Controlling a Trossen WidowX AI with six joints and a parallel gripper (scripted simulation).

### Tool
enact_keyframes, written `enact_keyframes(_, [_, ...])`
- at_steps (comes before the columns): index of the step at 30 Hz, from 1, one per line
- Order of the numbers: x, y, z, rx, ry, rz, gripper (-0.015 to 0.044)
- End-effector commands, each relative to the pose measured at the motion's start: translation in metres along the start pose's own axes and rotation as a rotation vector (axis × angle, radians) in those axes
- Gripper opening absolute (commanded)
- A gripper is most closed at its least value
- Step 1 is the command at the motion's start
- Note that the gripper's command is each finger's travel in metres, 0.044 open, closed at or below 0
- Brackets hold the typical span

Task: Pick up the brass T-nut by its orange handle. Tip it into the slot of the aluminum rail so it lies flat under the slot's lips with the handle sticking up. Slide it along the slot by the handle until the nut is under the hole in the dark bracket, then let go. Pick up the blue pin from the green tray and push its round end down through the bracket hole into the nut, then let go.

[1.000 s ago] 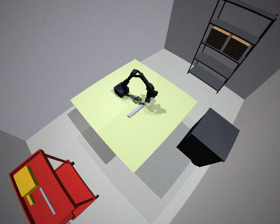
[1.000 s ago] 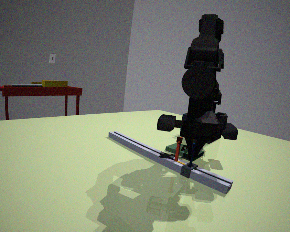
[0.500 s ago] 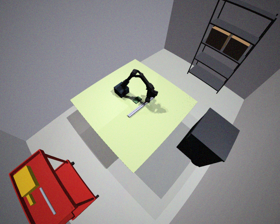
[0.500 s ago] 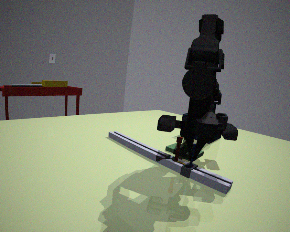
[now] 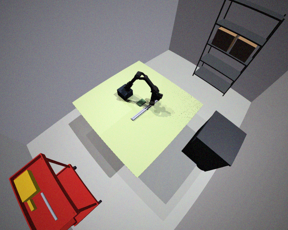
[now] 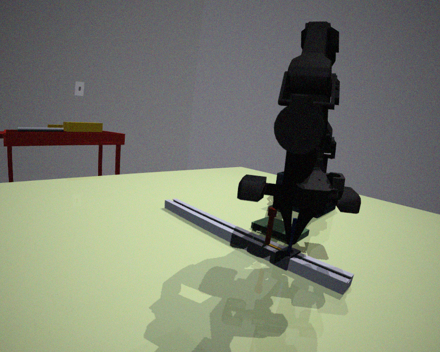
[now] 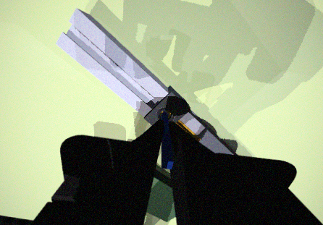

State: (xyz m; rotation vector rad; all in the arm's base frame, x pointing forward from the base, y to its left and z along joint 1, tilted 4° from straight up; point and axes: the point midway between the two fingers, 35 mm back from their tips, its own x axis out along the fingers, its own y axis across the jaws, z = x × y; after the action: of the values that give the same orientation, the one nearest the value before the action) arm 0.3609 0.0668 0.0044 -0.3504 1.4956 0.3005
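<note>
- Gripper (image 5: pixel 151 102) (image 6: pixel 292 242) (image 7: pixel 165 125): you have it nearly closed, a narrow gap between the fingers, with 1 blue pin (image 6: pixel 294 226) (image 7: pixel 166 145) clamped in that gap.
- Blue pin: your exterior view shows it near upright with a slight lean, its lower part reaching below the fingertips to the bracket. In your wrist view its blue upper end shows between the 2 fingers.
- Dark bracket (image 6: pixel 278 260) (image 7: pixel 153 116): it straddles the aluminum rail (image 5: pixel 140 113) (image 6: pixel 197 218) (image 7: pixel 108 61), directly below your fingertips. The pin's lower end is at the bracket hole; you cannot tell from these views how deep it sits.
- Brass T-nut (image 6: pixel 274 246) (image 7: pixel 187 128): part of it shows in the slot just beside the bracket, and a brass-coloured edge is visible at the hole. Its exact alignment cannot be confirmed for you.
- Orange handle (image 6: pixel 269 227): you will find it sticking up from the slot, beside the gripper and apart from its fingers.
- Green tray (image 5: pixel 141 102) (image 6: pixel 265 226) (image 7: pixel 159 199): it lies on your pale green table (image 5: pixel 114 118) (image 6: pixel 98 265) (image 7: pixel 36 90), near the rail on the arm-base side.
</note>
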Motion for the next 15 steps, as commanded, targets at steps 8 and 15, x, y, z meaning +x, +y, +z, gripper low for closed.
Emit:
enact_keyframes(8, [0.0001,-0.001,0.0022,-0.004,0.027,0.019,-0.015])
enact_keyframes(15, [0.0002,-0.0016,0.0032,-0.004,0.044,0.03,-0.015])
